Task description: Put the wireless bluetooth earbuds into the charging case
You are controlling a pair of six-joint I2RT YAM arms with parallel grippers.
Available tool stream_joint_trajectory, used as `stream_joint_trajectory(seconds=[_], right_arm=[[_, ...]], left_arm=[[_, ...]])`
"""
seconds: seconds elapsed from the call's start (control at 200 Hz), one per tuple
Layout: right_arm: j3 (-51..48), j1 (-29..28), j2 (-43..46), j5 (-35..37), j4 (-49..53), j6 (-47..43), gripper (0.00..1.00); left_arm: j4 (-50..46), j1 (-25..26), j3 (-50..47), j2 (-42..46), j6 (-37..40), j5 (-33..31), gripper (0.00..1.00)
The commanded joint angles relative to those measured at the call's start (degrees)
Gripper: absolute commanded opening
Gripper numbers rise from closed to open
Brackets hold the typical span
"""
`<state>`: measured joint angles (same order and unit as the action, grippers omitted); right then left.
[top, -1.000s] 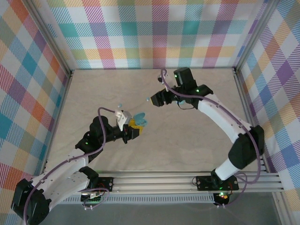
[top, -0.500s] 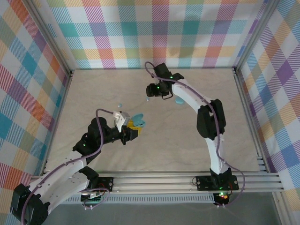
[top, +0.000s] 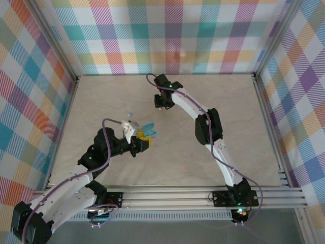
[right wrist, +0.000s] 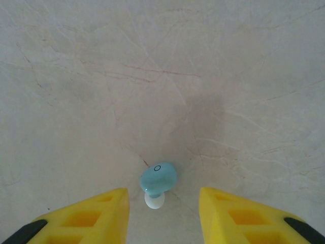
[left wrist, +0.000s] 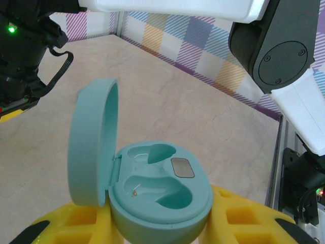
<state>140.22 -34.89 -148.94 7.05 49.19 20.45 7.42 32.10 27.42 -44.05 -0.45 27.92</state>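
**Picking up an earbud, with the case held open and waiting**

Our right end effector (right wrist: 162, 218) hovers low over one earbud (right wrist: 158, 178). Its jaws are partly open and hold nothing, and the earbud lies on the desk (top: 238, 112) between the two fingers, nearer the left one. In the overhead view this is toward the far edge of the desk, a little left of the middle.

Our left end effector (top: 144, 136) is clamped on the base of the charging case (left wrist: 160, 188). It holds the case above the desk left of centre, with the lid (left wrist: 91, 142) swung up and both wells empty.

We judge the pickup to be the step in hand. The next move calls for a short descent, a slight shift to centre the earbud, and a gentle close, since so small and rounded a piece could squirt out sideways.

There is bare desk all around the earbud, and the far edge is well apart from it. A second earbud (top: 130, 113) lies near the case, on its left.
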Motion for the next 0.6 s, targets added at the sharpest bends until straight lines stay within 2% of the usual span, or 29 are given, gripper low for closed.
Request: stream_joint_trajectory(seconds=[0.0,0.245,0.595], right_arm=[[2.34,-0.55,-1.23,1.51,0.4,1.24,0.42],[2.3,-1.05,-3.24,1.31,-0.74,1.78,0.41],[2.69,-1.23,-5.06,0.84,-1.37,1.79,0.34]], left_arm=[[0.09,-0.37,-0.43,0.8,0.45,0.29,0.13],[-0.36,-0.41,-1.01,2.21,0.23,0.12,0.13],[-0.61,-0.37,-1.84,3.71,-0.08,-0.32,0.14]])
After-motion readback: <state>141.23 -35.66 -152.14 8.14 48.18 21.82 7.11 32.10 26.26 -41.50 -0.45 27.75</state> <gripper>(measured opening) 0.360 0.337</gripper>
